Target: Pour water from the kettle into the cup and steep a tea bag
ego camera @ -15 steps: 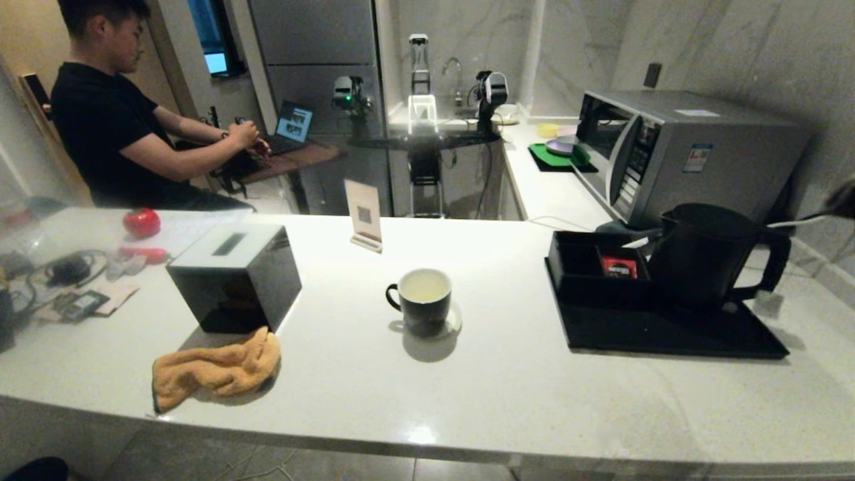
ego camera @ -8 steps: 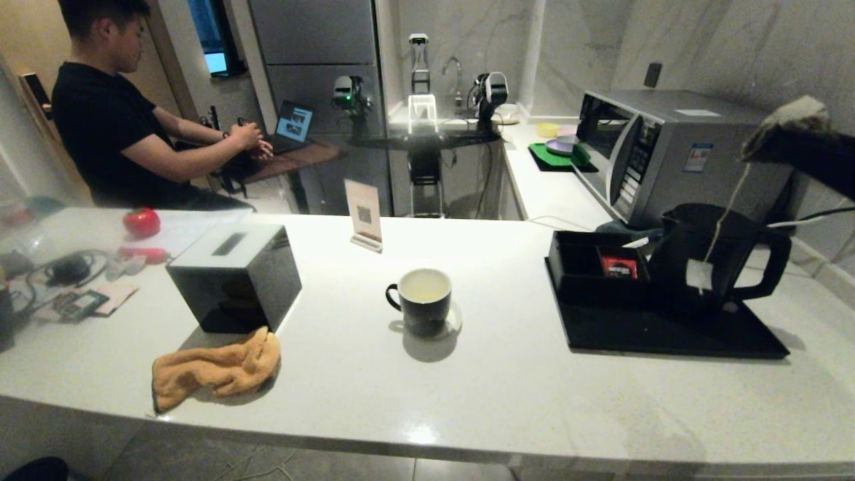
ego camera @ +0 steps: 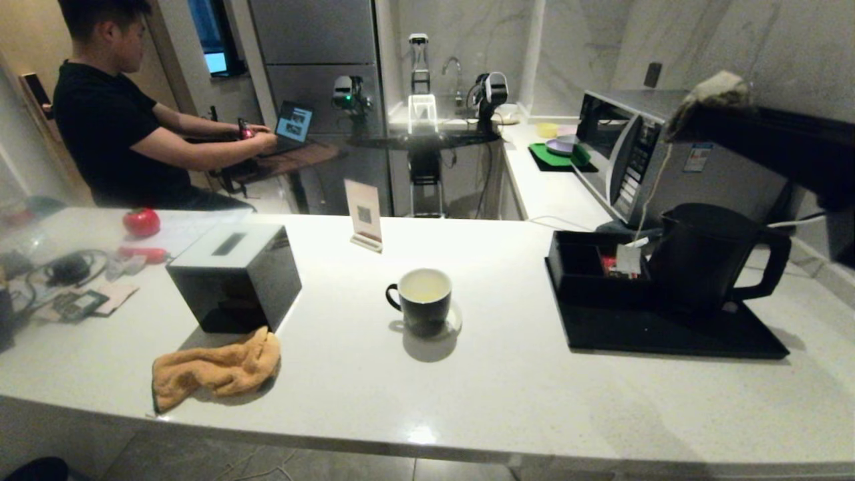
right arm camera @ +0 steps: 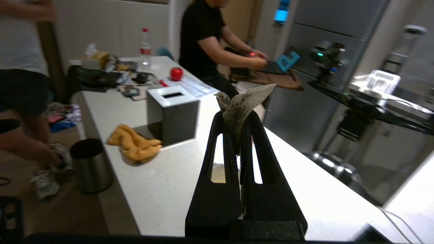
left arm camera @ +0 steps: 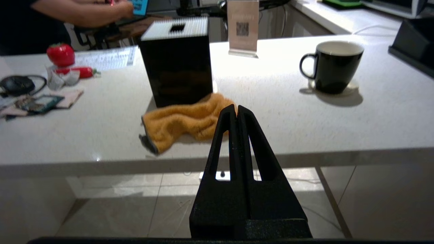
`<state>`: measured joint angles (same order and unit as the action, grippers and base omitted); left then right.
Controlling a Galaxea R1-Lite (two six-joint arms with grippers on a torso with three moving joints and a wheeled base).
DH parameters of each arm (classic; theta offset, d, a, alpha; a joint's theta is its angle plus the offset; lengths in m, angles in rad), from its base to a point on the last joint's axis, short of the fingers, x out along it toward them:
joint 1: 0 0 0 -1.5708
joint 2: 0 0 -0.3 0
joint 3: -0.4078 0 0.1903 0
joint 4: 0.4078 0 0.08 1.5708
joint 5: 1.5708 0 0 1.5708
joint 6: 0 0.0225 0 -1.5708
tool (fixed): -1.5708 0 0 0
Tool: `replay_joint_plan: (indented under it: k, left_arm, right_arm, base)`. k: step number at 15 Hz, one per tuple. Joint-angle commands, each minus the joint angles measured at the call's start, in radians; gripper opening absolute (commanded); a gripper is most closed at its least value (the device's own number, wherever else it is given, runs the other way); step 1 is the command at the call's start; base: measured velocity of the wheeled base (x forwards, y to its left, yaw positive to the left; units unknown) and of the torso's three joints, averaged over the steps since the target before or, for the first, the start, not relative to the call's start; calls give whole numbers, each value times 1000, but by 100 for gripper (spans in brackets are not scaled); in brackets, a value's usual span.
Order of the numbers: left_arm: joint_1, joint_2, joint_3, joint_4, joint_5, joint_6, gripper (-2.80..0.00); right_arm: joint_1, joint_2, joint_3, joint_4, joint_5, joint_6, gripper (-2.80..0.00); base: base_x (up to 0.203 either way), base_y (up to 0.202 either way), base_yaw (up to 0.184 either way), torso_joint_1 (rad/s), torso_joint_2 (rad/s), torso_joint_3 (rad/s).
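The right tool (right arm camera: pixel 237 130) hangs high above the right end of the pale, speckled stone surface (ego camera: pixel 507 394), its two black wedge-shaped fingers pinched on the tea bag (right arm camera: pixel 242 105), a crumpled, brown-stained paper pouch that sticks up past the fingertips. From the bag a thin string (ego camera: pixel 651 194) drops almost straight down to a small square paper tag (ego camera: pixel 628 259), which dangles in front of the compartment box on the flat black tray (ego camera: pixel 668 334). Half a second ago the arm reached less far in and the tag hung in front of the kettle body; now arm, bag and tag sit further toward the robot's left, closer to the cup.

The kettle (ego camera: pixel 708 257), matte black and tall with a big loop handle, stands upright on the tray, handle to the robot's right and spout to the left, unmoved. The cup (ego camera: pixel 422 299), glossy black outside and white inside, stands upright mid-surface on a small pale coaster (ego camera: pixel 454 321), its ear handle pointing to the robot's left; faintly yellowish water (ego camera: pixel 423 287) shows inside.

The left tool (left arm camera: pixel 237 112) is rising before the surface's near edge, fingers pressed together on nothing, near a rumpled orange cloth (ego camera: pixel 214 367) lying against a black boxy tissue holder (ego camera: pixel 234 277).
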<state>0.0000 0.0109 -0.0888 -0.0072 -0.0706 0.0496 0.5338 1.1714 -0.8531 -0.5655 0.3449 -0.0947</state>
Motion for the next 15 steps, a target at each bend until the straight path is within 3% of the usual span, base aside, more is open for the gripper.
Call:
replay_joint_plan:
  k: [1, 7, 11, 13, 15]
  left_arm:
    - [0, 44, -31, -2, -4, 1, -280]
    - [-17, 373, -173, -103, -116, 0, -280]
    - [-25, 681, -264, -274, -249, 1, -280]
    - [-67, 830, -303, -388, -285, -2, -280]
    - [-176, 973, -348, -498, -300, -11, -280]
  right_arm:
    - [32, 50, -25, -5, 2, -2, -280]
    - [77, 150, -148, -5, 5, 0, -280]
    - [121, 167, -163, -1, 5, 3, -280]
    - [147, 175, -164, -1, 5, 3, -280]
    - [158, 194, -168, -2, 3, 3, -280]
  base:
    - [0, 0, 0, 0, 0, 0]
    - [0, 0, 0, 0, 0, 0]
    - [0, 0, 0, 0, 0, 0]
    - [0, 0, 0, 0, 0, 0]
    - [0, 0, 0, 0, 0, 0]
